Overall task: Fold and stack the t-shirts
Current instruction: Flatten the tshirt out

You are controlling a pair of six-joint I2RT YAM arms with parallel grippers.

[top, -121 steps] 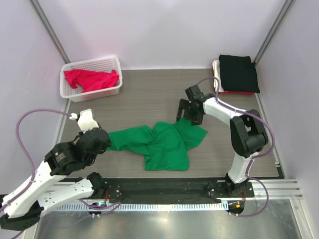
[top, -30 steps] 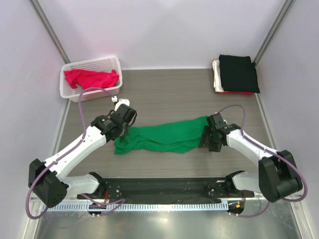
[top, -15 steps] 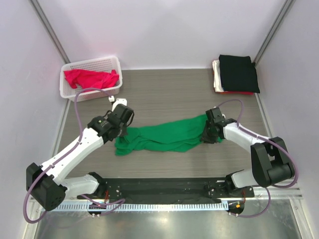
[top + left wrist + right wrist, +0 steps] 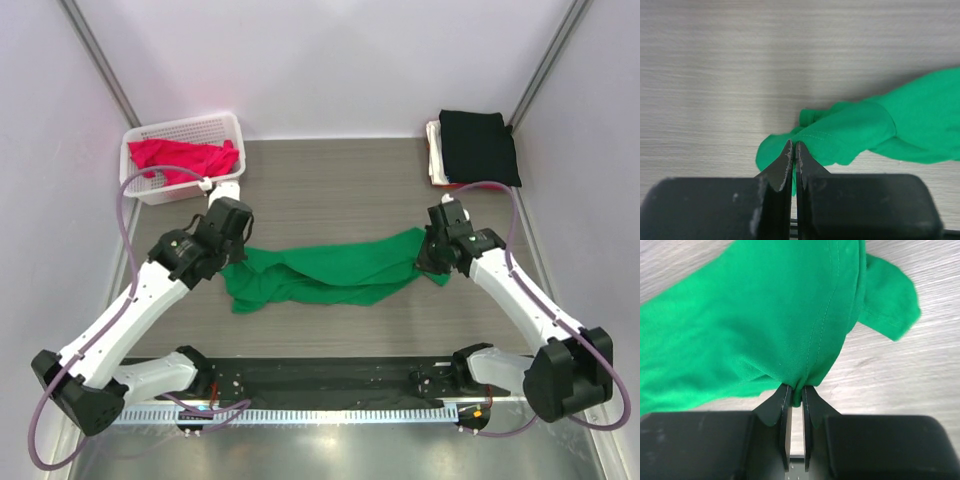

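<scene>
Top external view: green t-shirt [image 4: 330, 272] lies bunched in a band at frame centre on the table [image 4: 330, 190], with its long axis running left to right. Left gripper [image 4: 232, 250] sits at the band's left end and right gripper [image 4: 432, 258] at its right end, so the cloth spans the gap between the two tools.

Left wrist view: jaws are pressed together, and a green hem is nipped at the tips [image 4: 794, 150]. The rest of the cloth trails off to the right of the frame.

Right wrist view: jaws are nearly closed, with a gathered fold of green cloth pinched at the tips [image 4: 795, 390]. The bulk of the shirt fans upward and to the left.

Judgement: any spreading pull should run along that left-right axis, with the arms drawing apart. The shirt is wrinkled and not yet flat.

Folded stack, black t-shirt [image 4: 478, 145] on top, sits upper right, nearer the right arm. Red-pink t-shirt [image 4: 180, 158] lies in the basket [image 4: 226, 125], upper left.
</scene>
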